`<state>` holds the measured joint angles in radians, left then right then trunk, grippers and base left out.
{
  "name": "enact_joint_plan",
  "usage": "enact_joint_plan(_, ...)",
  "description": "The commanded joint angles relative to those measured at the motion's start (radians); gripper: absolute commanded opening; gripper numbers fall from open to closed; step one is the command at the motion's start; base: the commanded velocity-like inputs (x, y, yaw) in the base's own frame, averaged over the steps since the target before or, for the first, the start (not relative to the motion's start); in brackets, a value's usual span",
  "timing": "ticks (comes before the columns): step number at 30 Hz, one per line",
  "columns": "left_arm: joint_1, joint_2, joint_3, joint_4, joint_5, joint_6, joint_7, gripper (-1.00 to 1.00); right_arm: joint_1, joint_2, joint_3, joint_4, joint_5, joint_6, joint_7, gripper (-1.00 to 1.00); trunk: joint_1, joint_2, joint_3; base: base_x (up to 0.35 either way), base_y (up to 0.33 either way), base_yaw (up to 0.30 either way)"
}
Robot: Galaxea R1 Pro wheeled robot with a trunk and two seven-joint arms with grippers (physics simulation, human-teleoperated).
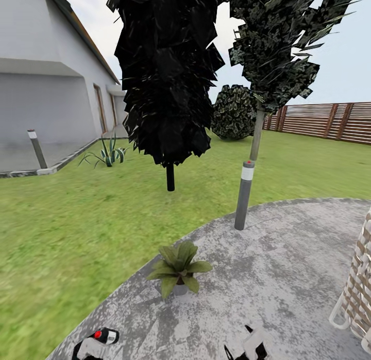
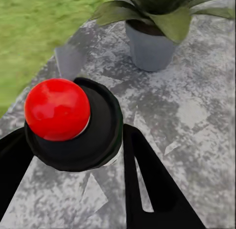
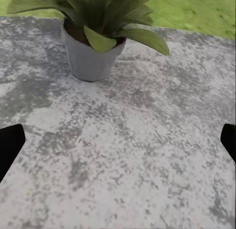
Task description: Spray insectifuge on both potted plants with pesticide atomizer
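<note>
Head view shows the robot standing on a round grey paved patch (image 1: 288, 267) with green lawn (image 1: 77, 221) around it. One potted plant (image 1: 178, 270) sits on the stone near the edge of the paving, just ahead of both arms. The left gripper (image 1: 95, 344) is low at the bottom of the picture, reaching forward over the stone, and it pinches the pesticide atomizer (image 1: 105, 335), a little dark bottle with a red tip. In the left wrist view the atomizer (image 2: 73, 123) is right up close between the two black fingers (image 2: 147, 179), with its round red knob on top, and the grey pot of the plant (image 2: 150, 47) stands a little way past it on the paving. The right gripper (image 1: 247, 347) is also low, near the bottom middle of the head view, pointing forward. In the right wrist view its two black fingertips (image 3: 10, 145) sit far apart at the sides, spread wide with nothing in between, and the same plant (image 3: 93, 47) stands ahead on the grey stone. Farther back I see a dark tree (image 1: 167, 76), a grey post (image 1: 245, 195), a brown slatted fence (image 1: 330, 120) and a white house (image 1: 46, 76).
</note>
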<state>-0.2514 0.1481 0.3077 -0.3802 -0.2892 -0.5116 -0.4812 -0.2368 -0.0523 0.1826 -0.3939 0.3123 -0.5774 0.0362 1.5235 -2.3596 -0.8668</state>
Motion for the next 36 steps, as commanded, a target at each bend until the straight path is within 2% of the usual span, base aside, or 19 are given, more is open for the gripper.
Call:
enact_joint_plan(1,-0.022,0.012,0.007,0.0,-0.039,0.015,-0.077,-1.0,-0.001,-0.001,0.001,-0.032,0.034,0.028,0.03,1.0,0.0,0.0,-0.001,0.0,0.0,0.0)
enact_joint_plan(2,-0.056,0.028,0.005,0.0,-0.089,0.051,-0.182,-1.0,-0.005,-0.001,0.003,-0.08,0.074,0.08,0.096,1.0,0.0,0.0,-0.001,0.0,0.0,0.0)
enact_joint_plan(3,-0.102,0.043,0.004,-0.002,-0.157,0.098,-0.315,-1.0,-0.021,-0.002,0.004,-0.129,0.105,0.154,0.222,1.0,0.0,0.0,-0.001,0.0,0.0,0.0)
enact_joint_plan(5,-0.158,0.049,0.003,-0.032,-0.272,0.134,-0.464,-1.0,-0.081,-0.003,0.005,-0.159,0.124,0.221,0.386,1.0,0.0,0.0,-0.001,0.0,0.0,0.0)
enact_joint_plan(6,-0.171,0.047,0.003,-0.049,-0.32,0.148,-0.507,-1.0,-0.106,-0.003,0.005,-0.163,0.132,0.231,0.436,1.0,0.0,0.0,-0.001,0.0,0.0,0.0)
enact_joint_plan(7,-0.183,0.043,0.003,-0.069,-0.37,0.171,-0.546,-1.0,-0.129,-0.003,0.006,-0.165,0.144,0.238,0.488,1.0,0.0,0.0,-0.001,0.0,0.0,0.0)
enact_joint_plan(8,-0.208,0.034,0.004,-0.123,-0.479,0.245,-0.628,-1.0,-0.172,-0.002,0.006,-0.169,0.19,0.245,0.615,1.0,0.0,0.0,-0.001,0.0,0.0,0.0)
enact_joint_plan(9,-0.216,0.027,0.004,-0.149,-0.516,0.273,-0.661,-1.0,-0.189,-0.001,0.006,-0.17,0.21,0.247,0.668,1.0,0.0,0.0,-0.001,0.0,0.0,0.0)
enact_joint_plan(10,-0.24,-0.02,-0.042,-0.24,-0.607,0.329,-0.767,-1.0,-0.247,0.01,0.007,-0.2,0.251,0.252,0.798,1.0,0.0,0.0,-0.001,0.0,0.0,0.0)
enact_joint_plan(15,-0.251,-0.029,-0.123,-0.252,-0.619,0.345,-0.79,-1.0,-0.256,0.018,0.009,-0.239,0.256,0.254,0.859,1.0,0.0,0.0,-0.001,0.0,0.0,0.0)
enact_joint_plan(16,-0.252,-0.029,-0.13,-0.252,-0.62,0.346,-0.791,-1.0,-0.256,0.019,0.009,-0.24,0.256,0.254,0.867,-1.0,0.0,0.0,-0.001,0.0,0.0,0.0)
enact_joint_plan(19,-0.254,-0.036,-0.151,-0.254,-0.621,0.352,-0.793,-1.0,-0.257,0.022,0.01,-0.246,0.257,0.254,0.895,-1.0,0.0,0.0,-0.001,0.0,0.0,0.0)
enact_joint_plan(26,-0.255,-0.048,-0.159,-0.255,-0.622,0.353,-0.795,-1.0,-0.257,0.03,0.011,-0.252,0.257,0.253,0.906,-1.0,0.0,0.0,-0.001,0.0,0.0,0.0)
enact_joint_plan(36,-0.255,-0.095,-0.161,-0.255,-0.623,0.345,-0.796,-1.0,-0.257,0.077,0.011,-0.284,0.255,0.253,0.91,-1.0,0.0,0.0,-0.001,0.0,0.0,0.0)
